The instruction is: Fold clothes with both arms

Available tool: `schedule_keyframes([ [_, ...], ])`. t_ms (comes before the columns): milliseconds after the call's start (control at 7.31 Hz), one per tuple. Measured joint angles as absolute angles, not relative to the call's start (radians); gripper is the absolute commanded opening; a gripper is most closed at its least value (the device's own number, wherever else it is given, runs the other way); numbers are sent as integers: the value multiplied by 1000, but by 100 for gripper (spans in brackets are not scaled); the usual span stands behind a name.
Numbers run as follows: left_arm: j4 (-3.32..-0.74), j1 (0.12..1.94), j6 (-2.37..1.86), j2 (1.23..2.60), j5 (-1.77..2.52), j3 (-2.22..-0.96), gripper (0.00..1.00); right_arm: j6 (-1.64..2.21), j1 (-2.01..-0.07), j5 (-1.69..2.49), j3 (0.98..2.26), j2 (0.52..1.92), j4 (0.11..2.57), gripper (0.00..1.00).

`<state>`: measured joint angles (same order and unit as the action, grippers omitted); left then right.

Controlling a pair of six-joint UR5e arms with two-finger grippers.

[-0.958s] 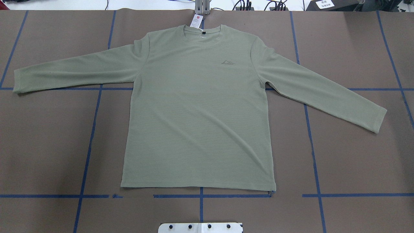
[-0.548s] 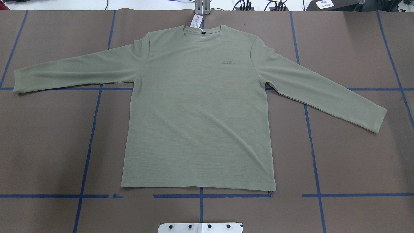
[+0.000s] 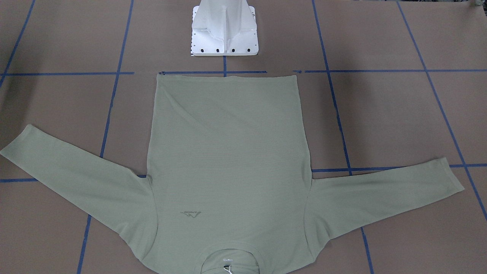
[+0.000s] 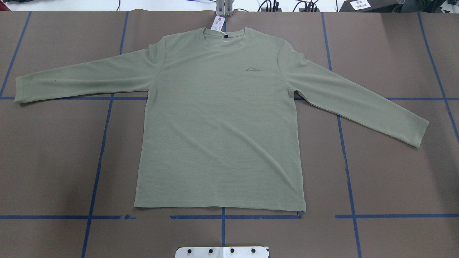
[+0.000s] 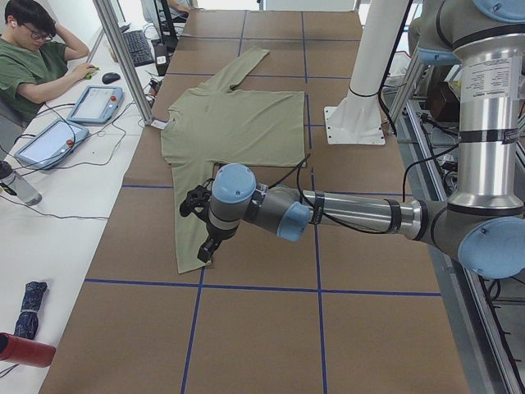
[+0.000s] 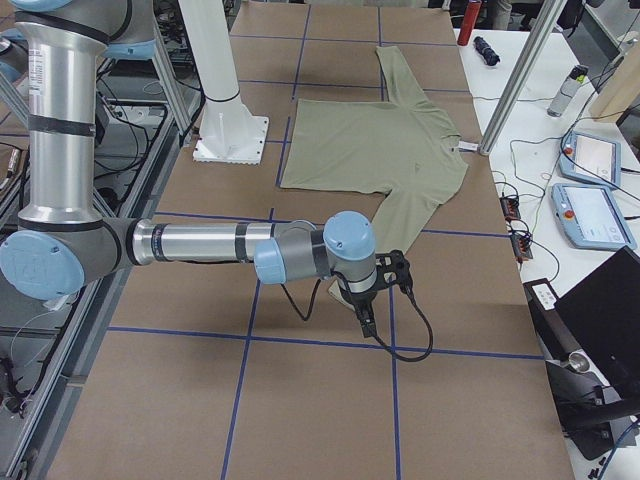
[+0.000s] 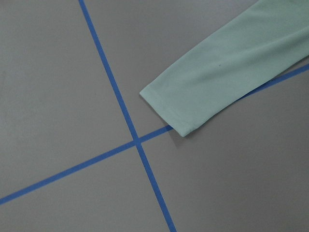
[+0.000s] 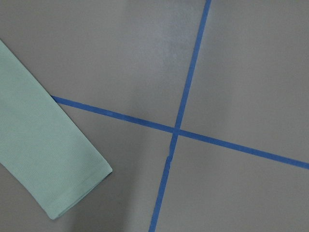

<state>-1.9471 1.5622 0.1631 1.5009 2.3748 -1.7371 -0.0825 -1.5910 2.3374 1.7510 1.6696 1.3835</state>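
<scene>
On the brown tabletop (image 4: 394, 172) you've got one sage-green long-sleeved knit shirt (image 4: 218, 136), flat, two sleeves (image 4: 82, 82) out. Black left hand (image 5: 205, 251), right hand (image 6: 365, 323): can't tell wide or narrow.

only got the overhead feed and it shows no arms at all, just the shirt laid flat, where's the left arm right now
Observer: In the exterior left view the left arm reaches out low over the table, with the left gripper above the end of the left sleeve.
Operator: and the right one
Observer: Mirrored. The exterior right view shows the right gripper over the end of the right sleeve.
Operator: jaws open or shut
Observer: Cannot tell. Neither wrist camera shows its own fingers. The left one sees only the cuff lying beside a blue tape cross.
</scene>
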Motion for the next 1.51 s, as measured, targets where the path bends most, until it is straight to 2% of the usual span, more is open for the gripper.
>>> schedule_keyframes([
  [548, -2146, 1567, 162, 1499, 2379, -1682, 100, 37, -1568, 2342, 1772, 1668, 1257, 99],
  [958, -2154, 1568, 163, 1500, 2382, -1678, 100, 663, -1370, 2244, 1641, 1689, 762, 97],
  [1232, -2155, 1568, 165, 1500, 2382, -1678, 100, 1001, -1148, 2007, 1599, 1694, 570, 82],
  [1506, -2157, 1569, 167, 1499, 2382, -1678, 100, 1107, -1037, 1909, 1522, 1695, 440, 79],
])
